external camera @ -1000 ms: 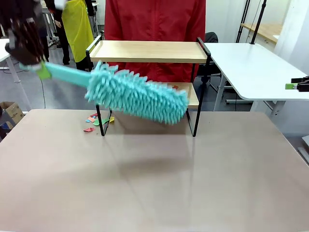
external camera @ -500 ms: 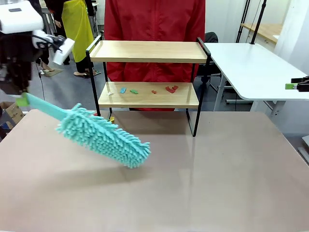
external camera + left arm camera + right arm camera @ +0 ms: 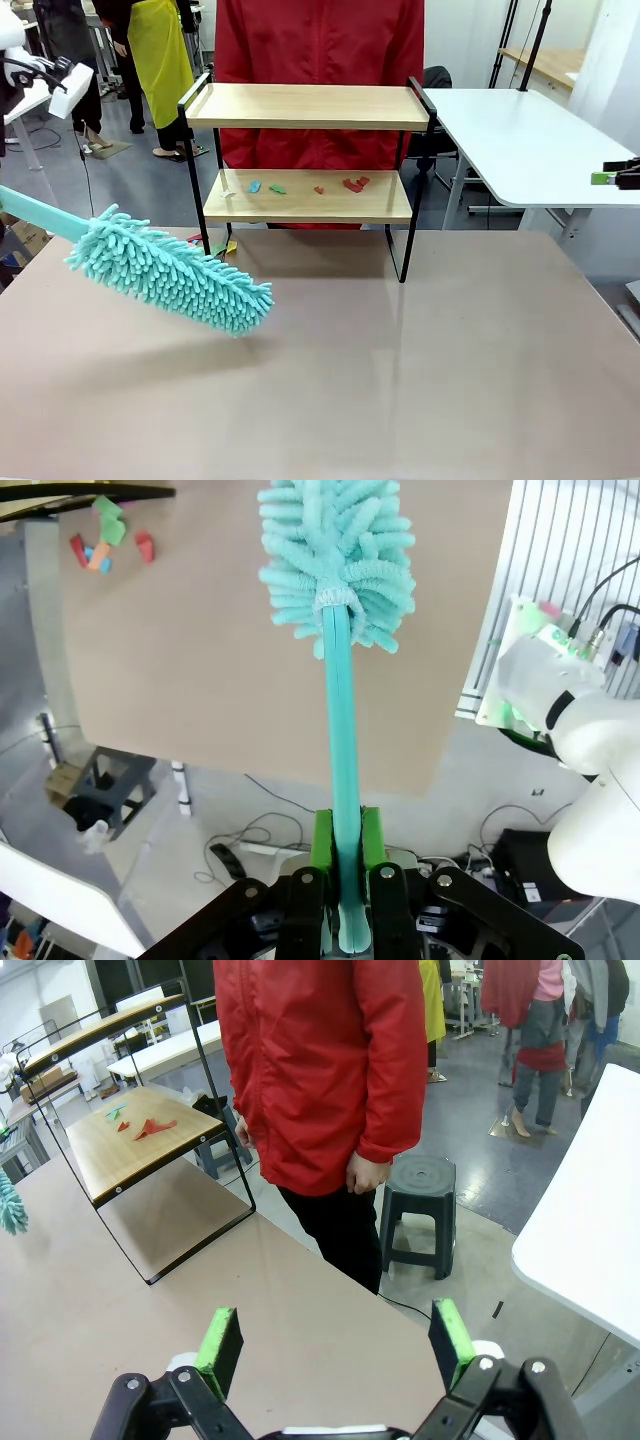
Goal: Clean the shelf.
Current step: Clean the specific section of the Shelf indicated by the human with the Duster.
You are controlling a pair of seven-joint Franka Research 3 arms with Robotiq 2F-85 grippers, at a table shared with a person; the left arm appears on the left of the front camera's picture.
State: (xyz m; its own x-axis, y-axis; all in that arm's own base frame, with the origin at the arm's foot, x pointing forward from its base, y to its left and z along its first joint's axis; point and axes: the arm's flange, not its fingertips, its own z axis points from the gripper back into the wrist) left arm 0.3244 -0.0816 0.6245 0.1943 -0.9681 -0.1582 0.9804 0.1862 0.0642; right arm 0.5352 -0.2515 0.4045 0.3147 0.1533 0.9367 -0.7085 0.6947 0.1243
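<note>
Several scraps (image 3: 352, 185) litter the shelf (image 3: 305, 107)'s lower board; left pincer (image 3: 346, 825), clamped on the duster (image 3: 170, 272), should sweep there next, right pincer (image 3: 335, 1345) open.

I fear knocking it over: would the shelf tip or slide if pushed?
The shelf looks light, with thin black legs and two slim boards, so it would likely slide on the smooth table. A push on its high top board might tip it.

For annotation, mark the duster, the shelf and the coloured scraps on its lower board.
duster (image 3: 170, 272), front view, middle of the fluffy teal head.
shelf (image 3: 310, 106), front view, bare part of the top board.
coloured scraps (image 3: 352, 185), front view, red piece on the lower board.
</note>
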